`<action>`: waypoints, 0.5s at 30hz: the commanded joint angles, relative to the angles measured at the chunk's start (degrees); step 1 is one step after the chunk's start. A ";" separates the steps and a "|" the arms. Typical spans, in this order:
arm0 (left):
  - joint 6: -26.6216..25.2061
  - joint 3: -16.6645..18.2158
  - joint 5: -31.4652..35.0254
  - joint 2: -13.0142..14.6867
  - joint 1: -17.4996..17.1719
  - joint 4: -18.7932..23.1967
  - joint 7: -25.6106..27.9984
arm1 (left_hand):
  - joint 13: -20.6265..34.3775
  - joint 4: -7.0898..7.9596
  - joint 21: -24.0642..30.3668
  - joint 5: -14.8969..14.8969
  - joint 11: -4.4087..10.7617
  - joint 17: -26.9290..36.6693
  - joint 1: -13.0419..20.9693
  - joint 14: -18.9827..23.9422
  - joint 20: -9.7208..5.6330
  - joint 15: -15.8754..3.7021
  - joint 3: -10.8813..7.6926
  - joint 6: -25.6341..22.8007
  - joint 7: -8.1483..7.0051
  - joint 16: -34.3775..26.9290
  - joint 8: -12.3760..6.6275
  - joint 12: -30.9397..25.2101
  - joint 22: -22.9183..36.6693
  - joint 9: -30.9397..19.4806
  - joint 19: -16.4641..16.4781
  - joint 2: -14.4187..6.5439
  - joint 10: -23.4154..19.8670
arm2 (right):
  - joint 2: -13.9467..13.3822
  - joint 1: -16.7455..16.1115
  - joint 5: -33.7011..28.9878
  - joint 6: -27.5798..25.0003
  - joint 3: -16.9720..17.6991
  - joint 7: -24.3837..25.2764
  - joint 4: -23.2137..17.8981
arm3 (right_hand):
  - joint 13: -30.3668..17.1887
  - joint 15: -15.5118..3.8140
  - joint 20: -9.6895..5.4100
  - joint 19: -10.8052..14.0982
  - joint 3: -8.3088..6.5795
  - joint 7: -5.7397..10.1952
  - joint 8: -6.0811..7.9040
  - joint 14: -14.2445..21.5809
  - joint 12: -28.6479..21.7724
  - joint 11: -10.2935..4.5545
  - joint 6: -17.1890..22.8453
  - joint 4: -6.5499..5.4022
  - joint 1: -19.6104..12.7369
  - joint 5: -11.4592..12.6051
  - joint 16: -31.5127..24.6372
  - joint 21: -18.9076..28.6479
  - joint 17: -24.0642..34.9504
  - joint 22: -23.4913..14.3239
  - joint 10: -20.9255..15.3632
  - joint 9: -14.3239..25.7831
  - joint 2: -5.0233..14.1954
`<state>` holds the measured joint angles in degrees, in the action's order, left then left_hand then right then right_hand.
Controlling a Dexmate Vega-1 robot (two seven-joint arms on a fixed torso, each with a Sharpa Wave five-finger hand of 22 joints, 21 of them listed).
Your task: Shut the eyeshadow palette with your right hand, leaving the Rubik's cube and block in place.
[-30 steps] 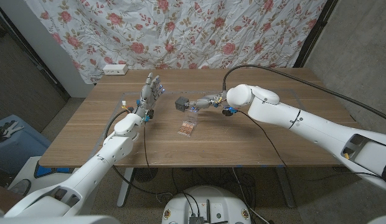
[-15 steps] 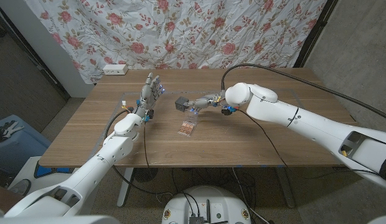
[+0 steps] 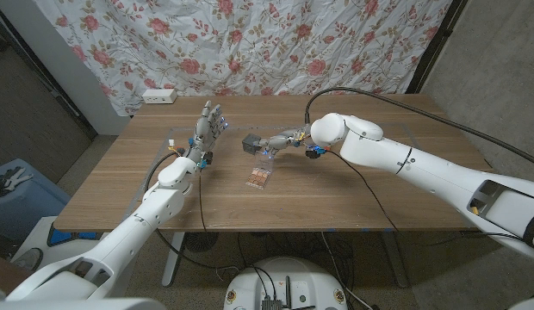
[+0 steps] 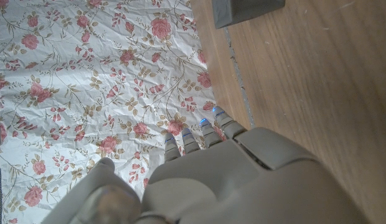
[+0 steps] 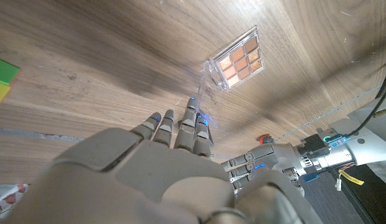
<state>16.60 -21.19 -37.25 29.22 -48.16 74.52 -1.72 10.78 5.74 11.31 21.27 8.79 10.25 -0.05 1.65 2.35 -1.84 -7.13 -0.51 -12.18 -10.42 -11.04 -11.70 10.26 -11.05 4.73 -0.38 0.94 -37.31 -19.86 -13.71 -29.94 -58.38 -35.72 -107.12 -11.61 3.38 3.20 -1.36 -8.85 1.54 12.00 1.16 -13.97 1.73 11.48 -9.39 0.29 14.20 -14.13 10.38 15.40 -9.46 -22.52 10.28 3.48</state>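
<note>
The eyeshadow palette (image 3: pixel 260 178) lies open at mid-table, its tan and brown pans (image 5: pixel 240 61) facing up. Its clear lid (image 5: pixel 206 87) stands up from the far edge. My right hand (image 3: pixel 282 141) reaches in just behind the lid, fingers (image 5: pixel 183 127) stretched out and apart, holding nothing; the fingertips are close to the lid and I cannot tell whether they touch it. A dark grey block (image 3: pixel 250 142) stands beside the fingertips. A corner of the Rubik's cube (image 5: pixel 2 79) shows in the right wrist view. My left hand (image 3: pixel 208 127) is raised, fingers spread.
A white power strip (image 3: pixel 158 96) lies at the table's (image 3: pixel 362 194) far left edge, in front of a flowered curtain (image 3: pixel 250 43). My right arm's black cable (image 3: pixel 370 96) arcs over the table's right half. My left forearm (image 5: pixel 333 149) shows in the right wrist view.
My right arm has shifted slightly to the left, bringing the hand a little nearer the lid. The palette, the block and my left hand have not moved.
</note>
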 commanded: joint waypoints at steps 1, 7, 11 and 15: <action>0.05 -0.02 0.02 -0.01 0.00 -0.05 0.00 | 0.24 0.03 0.24 0.22 0.46 0.29 0.35 0.23 0.09 -1.34 -0.43 0.09 -0.40 -0.35 -0.30 -0.33 0.21 -0.24 0.40 -0.44 -0.13 | 0.09 0.14 0.10 -0.07 0.04 0.27 -0.18 | -0.25 0.15 0.49 0.26 0.36 -0.07 0.36 0.45 -0.23 -0.02 0.91 -0.13 -0.09 0.33 -0.43 0.23 0.17 -0.22 -0.62 0.14 1.77; 0.05 -0.02 0.01 -0.01 0.00 -0.05 0.00 | 0.24 0.03 0.25 0.22 0.40 0.29 0.35 0.23 0.11 -1.39 -0.44 0.08 -0.40 -0.35 -0.30 -0.32 0.21 -0.24 0.43 -0.44 -0.09 | 0.03 0.08 0.08 -0.26 0.04 0.39 -0.59 | -0.30 -0.20 -0.05 0.44 0.52 -0.29 0.51 0.68 -0.25 -0.11 1.70 -0.08 -0.19 0.44 -0.51 0.34 0.11 -0.22 -1.17 0.15 1.75; 0.05 -0.02 0.01 0.00 0.00 -0.05 -0.01 | 0.24 0.03 0.24 0.22 0.53 0.29 0.35 0.26 0.09 -1.41 -0.44 0.11 -0.41 -0.36 -0.29 -0.31 0.22 -0.24 0.41 -0.44 -0.06 | 0.03 0.06 0.11 -0.51 0.05 0.39 -0.82 | -0.32 -0.17 -0.11 0.42 0.55 -0.21 0.57 0.72 -0.27 -0.41 2.06 -0.05 -0.25 0.49 -0.51 0.34 0.06 -0.22 -1.45 0.16 1.79; 0.05 -0.02 0.01 0.00 0.00 -0.04 0.00 | 0.24 0.03 0.25 0.22 0.52 0.29 0.35 0.28 0.09 -1.40 -0.43 0.13 -0.40 -0.37 -0.29 -0.32 0.22 -0.24 0.42 -0.44 -0.09 | -0.05 0.05 0.28 -0.30 0.13 0.41 -0.88 | -0.34 -0.22 -0.13 0.44 0.59 -0.15 0.70 0.86 -0.41 -0.37 2.63 -0.03 -0.31 0.56 -0.53 0.35 0.01 -0.21 -2.09 0.16 1.86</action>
<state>16.60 -21.20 -37.24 29.22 -48.16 74.49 -1.72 10.78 5.74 11.31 21.27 8.79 10.25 -0.06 1.64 2.35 -1.84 -7.13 -0.51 -12.18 -10.42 -11.04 -11.70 10.26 -11.05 4.73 -0.38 0.94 -37.27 -19.79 -13.63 -30.11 -58.38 -35.47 -107.57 -11.88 2.97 3.18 -0.92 -8.62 1.27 12.30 1.57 -13.99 1.35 13.25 -9.49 0.29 14.42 -14.41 10.38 15.41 -9.45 -23.80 10.27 3.48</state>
